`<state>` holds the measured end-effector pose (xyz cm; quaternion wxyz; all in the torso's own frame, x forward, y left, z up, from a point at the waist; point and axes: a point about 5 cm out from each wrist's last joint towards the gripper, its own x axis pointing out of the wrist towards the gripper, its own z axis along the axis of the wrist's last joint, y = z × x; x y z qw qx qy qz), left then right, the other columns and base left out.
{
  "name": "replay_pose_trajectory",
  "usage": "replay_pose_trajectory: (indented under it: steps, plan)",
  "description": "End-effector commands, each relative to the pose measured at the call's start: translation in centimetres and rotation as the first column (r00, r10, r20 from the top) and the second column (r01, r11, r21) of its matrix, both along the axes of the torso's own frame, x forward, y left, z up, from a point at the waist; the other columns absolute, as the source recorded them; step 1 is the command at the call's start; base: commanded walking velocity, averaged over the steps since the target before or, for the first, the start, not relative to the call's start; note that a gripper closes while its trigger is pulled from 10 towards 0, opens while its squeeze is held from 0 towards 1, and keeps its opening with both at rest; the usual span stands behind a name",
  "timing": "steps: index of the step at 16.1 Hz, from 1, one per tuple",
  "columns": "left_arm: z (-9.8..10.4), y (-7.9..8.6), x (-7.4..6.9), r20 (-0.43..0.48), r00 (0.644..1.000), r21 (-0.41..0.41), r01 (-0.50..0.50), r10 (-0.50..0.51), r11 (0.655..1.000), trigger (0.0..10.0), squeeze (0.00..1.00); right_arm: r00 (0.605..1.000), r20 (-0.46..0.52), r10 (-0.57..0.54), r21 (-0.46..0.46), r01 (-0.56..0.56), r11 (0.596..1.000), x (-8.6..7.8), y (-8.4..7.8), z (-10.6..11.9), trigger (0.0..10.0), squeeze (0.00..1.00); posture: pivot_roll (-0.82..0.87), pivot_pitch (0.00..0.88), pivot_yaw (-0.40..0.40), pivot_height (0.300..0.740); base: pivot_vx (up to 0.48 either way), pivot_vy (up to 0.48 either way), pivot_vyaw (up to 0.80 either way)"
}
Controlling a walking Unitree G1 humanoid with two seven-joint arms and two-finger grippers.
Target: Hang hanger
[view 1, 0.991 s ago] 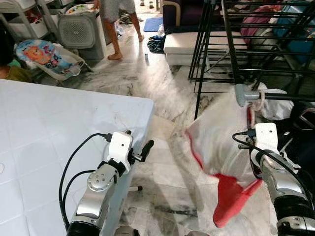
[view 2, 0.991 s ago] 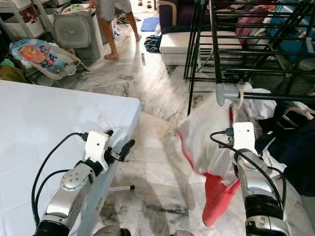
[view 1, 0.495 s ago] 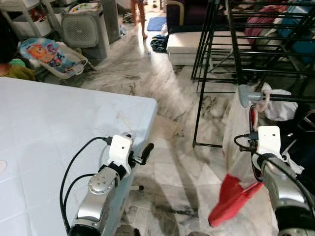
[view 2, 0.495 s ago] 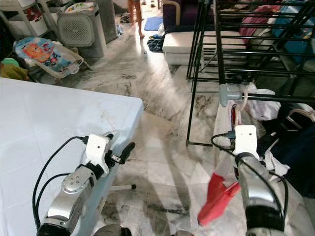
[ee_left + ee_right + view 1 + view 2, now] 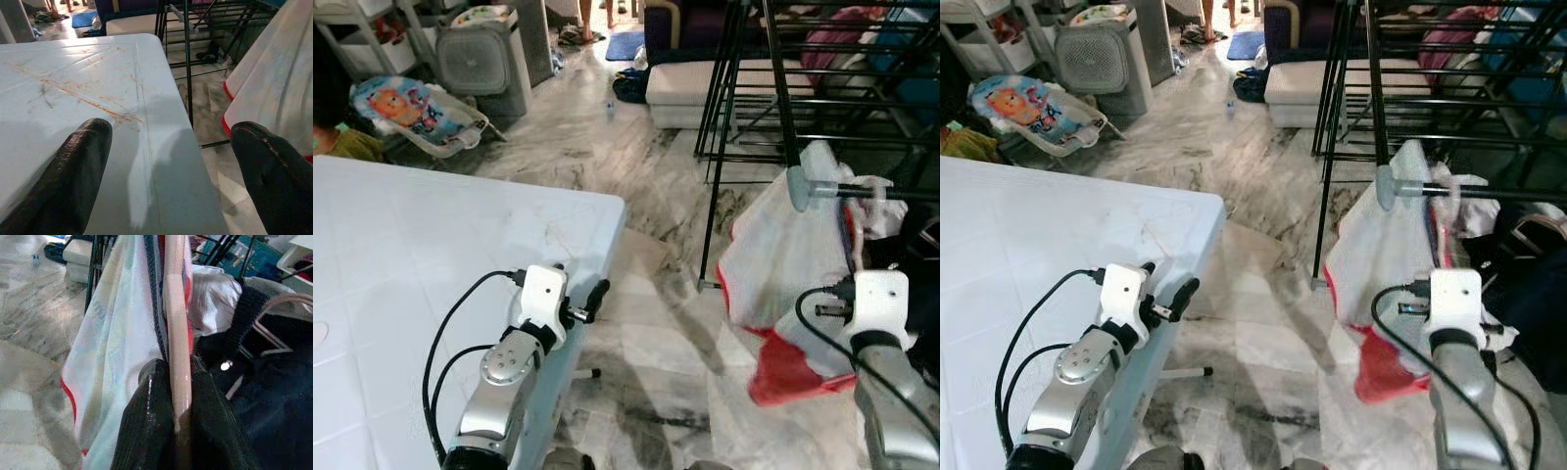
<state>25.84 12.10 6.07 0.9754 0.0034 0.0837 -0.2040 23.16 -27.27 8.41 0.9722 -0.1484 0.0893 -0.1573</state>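
1. The black metal drying rack (image 5: 822, 88) stands ahead of my right gripper (image 5: 178, 396); its grey-capped rail (image 5: 847, 191) is just above.
2. The white red-trimmed garment (image 5: 783, 264) drapes over the pale plastic hanger (image 5: 177, 333), clamped between my right fingers.
3. I should seat the hook before letting go.
4. My right arm reaches forward; my left gripper (image 5: 171, 161) hovers spread wide above the white table (image 5: 411, 255).

- A lived-in home.
- Marble floor (image 5: 646, 323) with clothes lying about.
- Black drying rack (image 5: 822, 78) with laundry behind it.
- Baby bouncer (image 5: 411, 110) beside a laundry basket.
- Sofa (image 5: 1307, 83).
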Motion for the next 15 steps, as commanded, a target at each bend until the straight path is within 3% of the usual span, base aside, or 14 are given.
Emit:
replay_pose_trajectory:
  steps: [1,2,3,5,7,15]
  plan:
    - [0.4,0.3,0.3,0.016,1.0,0.003,-0.008,0.008,1.0,10.0,0.0,0.991,0.134,-0.023,-0.022,0.026,0.999,0.3,-0.1,2.4,0.0,0.0,-0.08,0.0,0.066,0.74,0.0,0.0,0.0]
    - [0.6,0.2,0.4,0.019,1.0,0.001,-0.009,0.009,1.0,10.0,0.0,0.992,0.12,-0.043,0.007,0.042,0.999,0.1,0.0,1.9,2.9,0.0,-0.08,0.0,0.067,0.74,0.0,0.0,0.0]
    - [0.7,0.2,0.5,0.023,1.0,0.004,-0.011,0.011,1.0,10.0,0.0,0.994,0.088,-0.058,0.059,0.053,0.997,-0.1,0.1,1.2,9.1,0.0,-0.08,0.0,0.067,0.74,0.0,0.0,0.0]
    - [0.7,0.2,0.6,0.025,1.0,0.007,-0.01,0.009,1.0,10.0,0.0,0.998,0.039,-0.042,0.133,0.037,0.991,-0.5,0.7,0.2,10.0,0.0,-0.08,0.0,0.068,0.74,0.0,0.0,0.0]
    - [0.7,0.2,0.6,0.025,1.0,0.01,-0.005,0.005,1.0,10.0,0.0,0.999,0.018,-0.045,0.107,0.043,0.993,-0.9,0.8,-0.2,10.0,0.0,-0.08,0.0,0.068,0.74,0.0,0.0,0.0]
    - [0.7,0.0,0.6,0.029,1.0,0.014,0.002,-0.002,1.0,10.0,0.0,0.998,-0.001,-0.065,0.187,0.064,0.98,-1.0,0.7,-0.7,10.0,0.0,-0.08,0.0,0.066,0.74,-0.236,0.0,0.0]
